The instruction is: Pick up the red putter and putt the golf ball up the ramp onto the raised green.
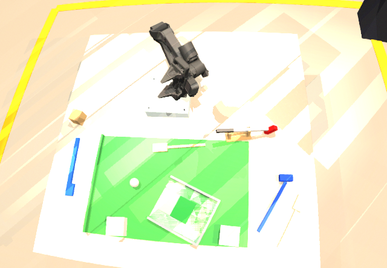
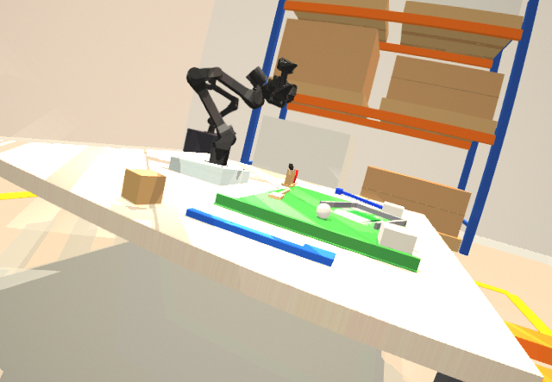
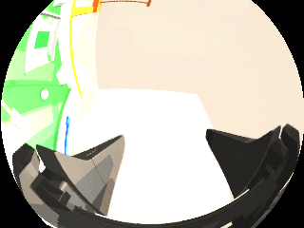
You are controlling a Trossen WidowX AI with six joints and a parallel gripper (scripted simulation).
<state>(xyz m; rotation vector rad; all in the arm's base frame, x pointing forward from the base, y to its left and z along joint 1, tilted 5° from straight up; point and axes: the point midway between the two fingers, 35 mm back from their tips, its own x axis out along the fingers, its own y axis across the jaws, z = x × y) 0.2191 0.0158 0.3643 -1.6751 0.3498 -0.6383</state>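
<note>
Dark grey fingers stand wide apart in the wrist view, with nothing between them. The gripper (image 3: 166, 152) is released and holds nothing. In the exterior view the gripper (image 2: 285, 85) hangs high in the air, far above the table (image 2: 89, 177).

In the top view, the red putter (image 1: 247, 130) lies on a small tan stand (image 1: 237, 136) at about 3 o'clock from the arm's base (image 1: 167, 111), just past the far edge of the green mat (image 1: 218, 165). Its red head (image 1: 270, 129) points toward 3 o'clock. The white golf ball (image 1: 134, 182) sits on the mat, at about 9 o'clock from the ramp frame (image 1: 183, 210). Inside that frame is the small raised green (image 1: 182, 209), with no ball on it.

The top view shows a blue putter (image 1: 274, 201) at 3 o'clock of the mat and a blue bar (image 1: 72, 166) at 9 o'clock. The exterior view alone shows shelves (image 2: 397, 84) with brown boxes behind the table. A tan cube (image 2: 143, 185) sits near the table's edge.
</note>
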